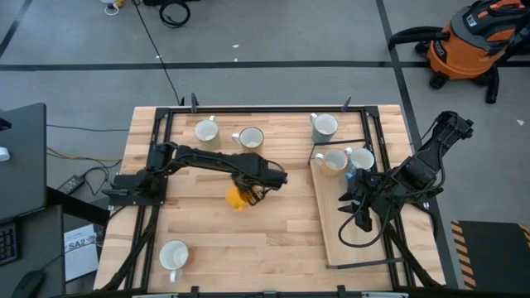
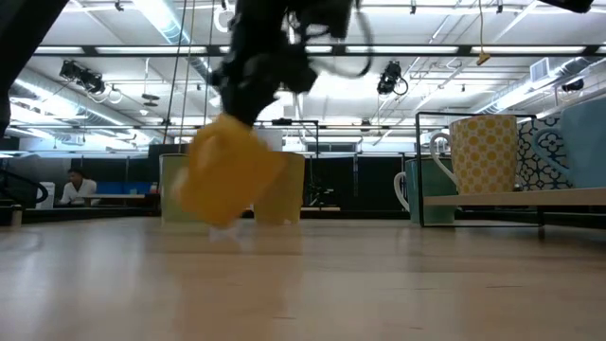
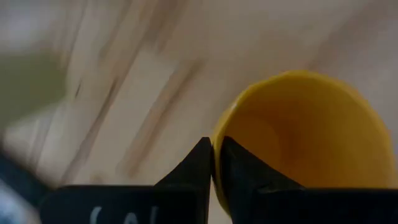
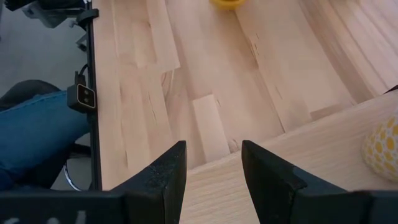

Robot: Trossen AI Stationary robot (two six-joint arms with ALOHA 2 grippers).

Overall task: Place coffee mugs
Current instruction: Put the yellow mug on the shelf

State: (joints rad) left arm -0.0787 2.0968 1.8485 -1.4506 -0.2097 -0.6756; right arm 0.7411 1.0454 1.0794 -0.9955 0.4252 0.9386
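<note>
A yellow-orange mug (image 1: pixel 238 199) hangs tilted from my left gripper (image 1: pixel 248 191) near the table's middle; in the low view the mug (image 2: pixel 227 170) sits just above the wood. My right gripper (image 4: pixel 213 171) is open and empty, over the near part of a raised wooden board (image 1: pixel 331 236) on the table's right. A yellow-dotted mug (image 1: pixel 334 162) and a dark-printed mug (image 1: pixel 363 157) stand on that board's far end. Three pale mugs (image 1: pixel 207 132) (image 1: pixel 249 138) (image 1: pixel 325 126) stand along the far edge, and one white mug (image 1: pixel 174 257) near the near-left corner. My left gripper (image 3: pixel 213 162) pinches the yellow mug's rim (image 3: pixel 217 134), one finger (image 3: pixel 242 171) inside the cup and the other (image 3: pixel 198 168) outside. The fingers come from above, pointing down. The mug hangs tilted below them; whether its base touches the table cannot be told.
A dark metal frame (image 1: pixel 248 108) runs around the table. The board's raised edge (image 4: pixel 249 155) lies right below my right fingers. A person's leg in blue jeans (image 4: pixel 31 124) shows beyond the table's edge. Bare wood (image 1: pixel 248 248) stretches between the yellow mug and the near edge.
</note>
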